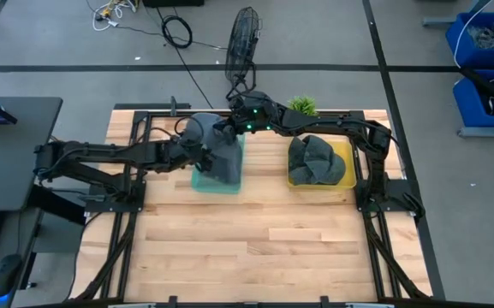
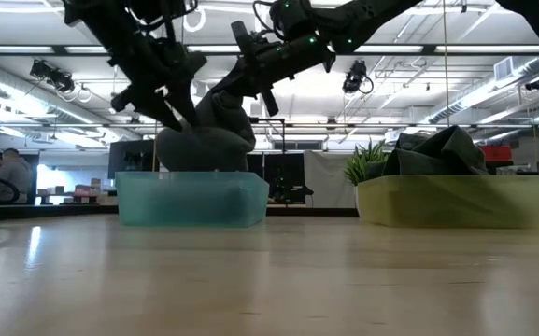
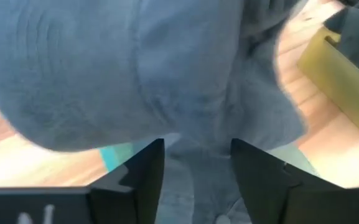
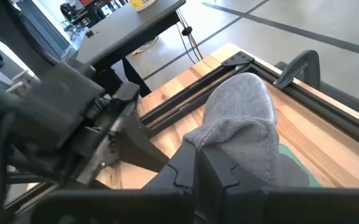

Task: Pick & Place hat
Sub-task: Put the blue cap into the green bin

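— Grey hat [image 1: 217, 147], where is it from above?
— Over the teal bin [image 1: 204, 181], held between both arms. The left arm stretches level across the table from the left; the right arm bends back from the right side over the yellow bin [image 1: 344, 174], which holds a dark hat [image 1: 312, 159].
— And at table height?
— Both arms slant down from above. The left gripper [image 2: 177, 119] and right gripper [image 2: 250, 86] meet the grey hat, which bulges above the teal bin's [image 2: 191, 200] rim. The yellow bin [image 2: 456, 202] stands well apart.
— Left wrist?
— Its fingers [image 3: 139, 180] stand parted, with grey cloth [image 3: 135, 74] hanging between them.
— Right wrist?
— The right gripper's [image 4: 195, 163] fingers are pressed together on a fold of the grey hat [image 4: 244, 124], pinching it.
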Robot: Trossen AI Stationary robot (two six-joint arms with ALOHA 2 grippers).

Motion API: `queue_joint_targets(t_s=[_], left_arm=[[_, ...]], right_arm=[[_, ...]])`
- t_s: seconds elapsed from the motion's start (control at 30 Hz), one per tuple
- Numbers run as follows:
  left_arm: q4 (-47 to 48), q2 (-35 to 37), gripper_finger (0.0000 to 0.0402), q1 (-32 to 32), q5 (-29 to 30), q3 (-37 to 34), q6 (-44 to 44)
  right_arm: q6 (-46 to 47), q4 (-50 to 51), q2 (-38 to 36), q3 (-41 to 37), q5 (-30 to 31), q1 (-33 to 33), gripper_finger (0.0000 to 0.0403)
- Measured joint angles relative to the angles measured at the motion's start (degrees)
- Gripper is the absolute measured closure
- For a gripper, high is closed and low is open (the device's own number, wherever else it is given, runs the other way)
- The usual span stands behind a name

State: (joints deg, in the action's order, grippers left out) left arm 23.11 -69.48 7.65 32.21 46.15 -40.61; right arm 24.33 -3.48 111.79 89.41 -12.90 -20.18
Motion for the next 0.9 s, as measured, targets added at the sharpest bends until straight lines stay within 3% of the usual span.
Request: queue_joint_targets(t_s=[0.23,0.43,0.7,0.9], left_arm=[[-1.21,-4.39,0.018,2.64,0.93,-0.04,-2.22],[-2.26,-5.2,0.0199,4.23,1.74,-0.06,0.72],[-2.14,-5.15,0.0261,4.49,2.28,-0.06,5.6],[-2.89,-4.47,0.0378,4.44,1.25,0.05,11.07]], right_arm=[[0.24,-0.73,0.0,0.0,-2.51,0.0,0.0393],[0.62,2.76,0.0,0.0,-7.45,0.04,0.0393],[-0.85,9.07,0.0,0.0,-12.21,0.39,0.0393],[-1.13,8.17,-1.44,-0.03,-13.95,0.79,0.0393]])
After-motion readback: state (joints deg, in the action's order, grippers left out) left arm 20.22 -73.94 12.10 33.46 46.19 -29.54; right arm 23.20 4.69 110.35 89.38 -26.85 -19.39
